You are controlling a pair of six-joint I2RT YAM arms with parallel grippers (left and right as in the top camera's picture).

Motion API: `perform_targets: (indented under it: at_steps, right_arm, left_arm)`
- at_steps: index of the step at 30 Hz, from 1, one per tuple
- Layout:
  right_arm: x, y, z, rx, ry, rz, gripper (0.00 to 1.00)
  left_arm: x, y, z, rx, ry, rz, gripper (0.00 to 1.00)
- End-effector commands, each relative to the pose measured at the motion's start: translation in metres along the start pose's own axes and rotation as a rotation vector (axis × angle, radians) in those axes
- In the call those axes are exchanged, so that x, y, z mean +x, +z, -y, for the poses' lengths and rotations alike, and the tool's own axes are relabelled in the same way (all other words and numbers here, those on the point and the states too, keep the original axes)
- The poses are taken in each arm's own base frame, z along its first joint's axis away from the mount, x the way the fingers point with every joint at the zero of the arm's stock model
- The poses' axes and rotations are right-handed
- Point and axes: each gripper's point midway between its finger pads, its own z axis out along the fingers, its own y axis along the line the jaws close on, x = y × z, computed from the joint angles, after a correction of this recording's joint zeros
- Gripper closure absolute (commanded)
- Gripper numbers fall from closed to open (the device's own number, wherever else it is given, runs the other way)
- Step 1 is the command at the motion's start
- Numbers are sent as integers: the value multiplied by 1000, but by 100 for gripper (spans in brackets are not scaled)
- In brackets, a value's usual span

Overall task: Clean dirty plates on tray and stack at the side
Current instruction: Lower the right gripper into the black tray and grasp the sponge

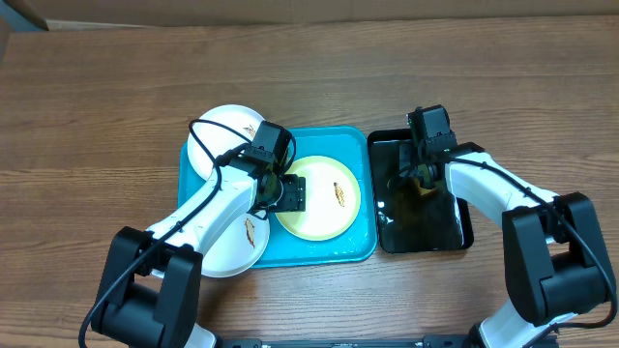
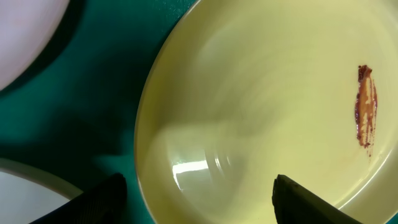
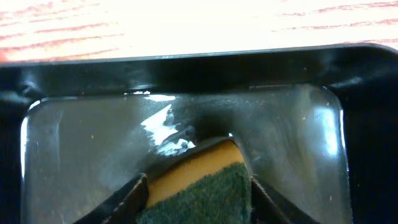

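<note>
Dragging water across the counter (image 1: 87, 106) looks the likeliest slip: the sponge (image 3: 199, 186) sits in a wet-looking black tray (image 3: 186, 68), and a soaked pad carried over to the turquoise tray (image 1: 329, 253) could drip on the way. The right hand (image 1: 418, 182) reaches down into that black tray with its fingers pressed against both sides of the sponge, and a shallow pinch might let it twist or drop. The left hand (image 1: 288, 193) hovers low over the yellow-green plate (image 1: 329, 208), which lies in the turquoise tray. Its jaws are wide and empty, straddling the plate's left rim, and closing off-centre there could tip or skid the plate. The plate's brown smear (image 2: 365, 106) is not yet wiped. Two white plates (image 1: 227, 130) overlap the tray's left edge beneath the left arm (image 1: 208, 217), which could nudge them
</note>
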Motion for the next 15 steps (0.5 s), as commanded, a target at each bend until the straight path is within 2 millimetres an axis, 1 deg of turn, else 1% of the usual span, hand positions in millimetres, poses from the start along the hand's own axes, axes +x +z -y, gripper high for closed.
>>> perform_targets:
  at_steps: [1, 5, 7, 9, 10, 11, 12, 13, 14, 15]
  right_arm:
    - [-8, 0, 6, 14, 96, 23, 64]
    - [-9, 0, 7, 14, 171, 25, 80]
    - [-11, 0, 6, 12, 173, 32, 86]
    - [-13, -1, 6, 10, 174, 38, 87]
    - [-14, -1, 6, 9, 175, 41, 83]
    - [-16, -2, 5, 7, 175, 45, 70]
    - [-18, -3, 5, 7, 175, 45, 49]
    - [-20, -5, 5, 7, 174, 45, 41]
    - [-22, -8, 5, 8, 174, 43, 36]
    - [-23, -10, 5, 10, 173, 38, 34]
  left_arm:
    - [-8, -1, 3, 11, -10, 12, 24]
    - [-8, -1, 3, 12, -9, 14, 24]
    - [-9, -1, 3, 13, -9, 16, 23]
    - [-10, -1, 4, 14, -9, 19, 23]
    - [-10, -1, 4, 14, -9, 19, 23]
    - [-10, -1, 4, 14, -9, 19, 22]
    - [-9, -1, 4, 14, -9, 19, 22]
    - [-9, -1, 4, 14, -9, 18, 22]
    - [-9, -1, 4, 14, -9, 18, 22]
    - [-9, -1, 4, 13, -9, 18, 22]
